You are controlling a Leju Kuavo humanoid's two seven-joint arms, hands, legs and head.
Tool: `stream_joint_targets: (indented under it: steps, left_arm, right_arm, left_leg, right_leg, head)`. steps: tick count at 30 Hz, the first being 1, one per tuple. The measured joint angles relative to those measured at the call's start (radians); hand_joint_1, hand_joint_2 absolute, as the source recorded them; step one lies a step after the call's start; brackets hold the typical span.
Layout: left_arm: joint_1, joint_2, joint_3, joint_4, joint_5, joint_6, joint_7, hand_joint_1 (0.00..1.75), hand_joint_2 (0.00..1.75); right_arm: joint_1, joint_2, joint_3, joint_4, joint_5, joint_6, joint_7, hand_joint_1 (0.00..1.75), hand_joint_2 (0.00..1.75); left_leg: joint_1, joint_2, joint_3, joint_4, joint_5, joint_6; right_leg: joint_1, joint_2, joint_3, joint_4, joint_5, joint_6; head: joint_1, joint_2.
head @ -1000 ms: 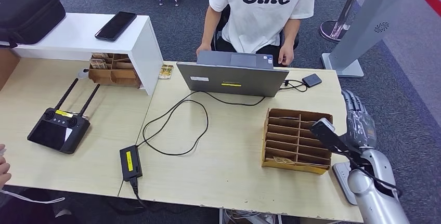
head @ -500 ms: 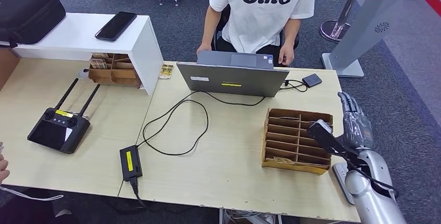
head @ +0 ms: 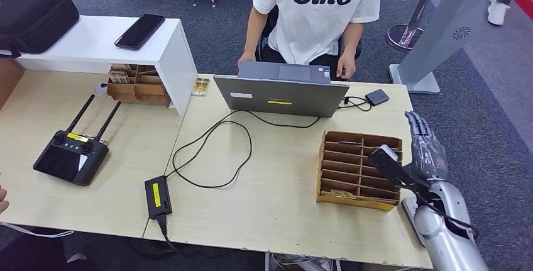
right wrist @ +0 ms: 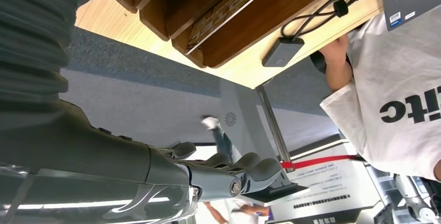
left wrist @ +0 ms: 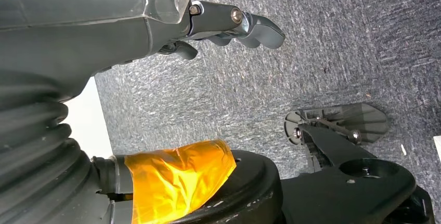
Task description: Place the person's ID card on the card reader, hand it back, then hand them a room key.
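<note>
- Card reader, small and dark, lies on the table just beside the laptop.
- Right hand hovers beside the cardboard organizer, fingers spread, holding nothing.
- Left hand hangs over carpet, fingers apart and empty.

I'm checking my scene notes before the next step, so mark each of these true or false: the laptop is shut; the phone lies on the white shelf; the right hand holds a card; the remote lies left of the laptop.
1. The grey laptop is shut. False: it stands open before the person in the white T-shirt.
2. The black phone lies on the white shelf. True.
3. The right hand holds a card. False: it holds nothing, beside the brown cardboard divider box.
4. The black antenna remote lies left of the laptop. True.
</note>
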Motion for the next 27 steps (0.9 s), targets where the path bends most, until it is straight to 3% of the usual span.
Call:
stream_joint_targets:
  steps: [15, 16, 19, 20, 27]
  left_arm:
    - [0.0, 0.0, 0.0, 0.0, -0.002, 0.0, 0.0, 0.0, 1.75]
    - [0.0, 0.0, 0.0, 0.0, -0.003, 0.0, 0.0, 0.0, 1.75]
    - [0.0, 0.0, 0.0, 0.0, -0.003, 0.0, 0.0, 0.0, 1.75]
    - [0.0, 0.0, 0.0, 0.0, -0.004, 0.0, 0.0, 0.0, 1.75]
    - [0.0, 0.0, 0.0, 0.0, -0.004, 0.0, 0.0, 0.0, 1.75]
  right_arm:
    - [-0.006, 0.009, 0.013, 0.0, 0.0, 0.002, 0.001, 0.0, 1.75]
    - [-0.008, 0.01, 0.013, 0.0, 0.0, 0.002, 0.002, 0.15, 1.75]
    - [-0.013, 0.014, 0.015, 0.001, 0.0, 0.003, 0.003, 1.23, 1.75]
    - [-0.014, 0.014, 0.015, 0.001, 0.0, 0.003, 0.003, 1.43, 1.75]
    - [-0.017, 0.018, 0.017, 0.007, 0.0, 0.003, 0.003, 1.54, 1.75]
  left_leg:
    - [0.0, 0.0, 0.0, 0.0, 0.0, 0.0]
    - [0.0, 0.0, 0.0, 0.0, 0.0, 0.0]
    - [0.0, 0.0, 0.0, 0.0, 0.0, 0.0]
    - [0.0, 0.0, 0.0, 0.0, 0.0, 0.0]
    - [0.0, 0.0, 0.0, 0.0, 0.0, 0.0]
  right_leg:
    - [0.0, 0.0, 0.0, 0.0, 0.0, 0.0]
    - [0.0, 0.0, 0.0, 0.0, 0.0, 0.0]
    - [0.0, 0.0, 0.0, 0.0, 0.0, 0.0]
    - [0.0, 0.0, 0.0, 0.0, 0.0, 0.0]
    - [0.0, 0.0, 0.0, 0.0, 0.0, 0.0]
  head:
    - [0.0, 0.0]
    - [0.0, 0.0]
    - [0.0, 0.0]
    - [0.0, 0.0]
    - [0.0, 0.0]
